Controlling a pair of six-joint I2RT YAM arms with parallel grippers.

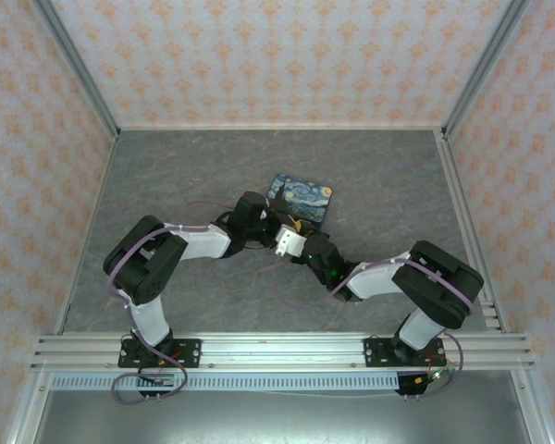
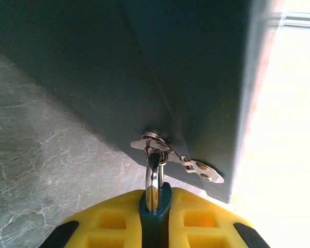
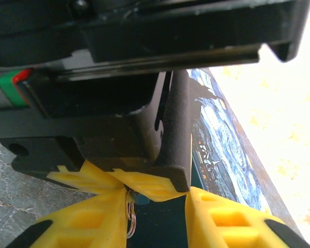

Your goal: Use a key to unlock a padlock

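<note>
In the left wrist view the small teal padlock [image 2: 156,214] is pinched between the yellow pads [image 2: 106,225] of my left gripper [image 1: 279,233], which is shut on it. Its thin metal shackle [image 2: 153,178] passes through the hasp [image 2: 196,168] on the side of the blue Starry Night tin [image 1: 303,198]. In the right wrist view my right gripper [image 3: 157,201] stands open just below the left gripper's pads [image 3: 144,185]. A sliver of the teal padlock [image 3: 142,198] shows there, with a metal key ring [image 3: 130,219] hanging against my left finger [image 3: 88,222]. The key's blade is hidden.
The tin [image 3: 222,150] lies on the grey stone-patterned tabletop [image 1: 185,176], near its middle. Both arms reach in and meet at the tin's near edge. Patterned walls and metal rails [image 1: 462,213] enclose the table.
</note>
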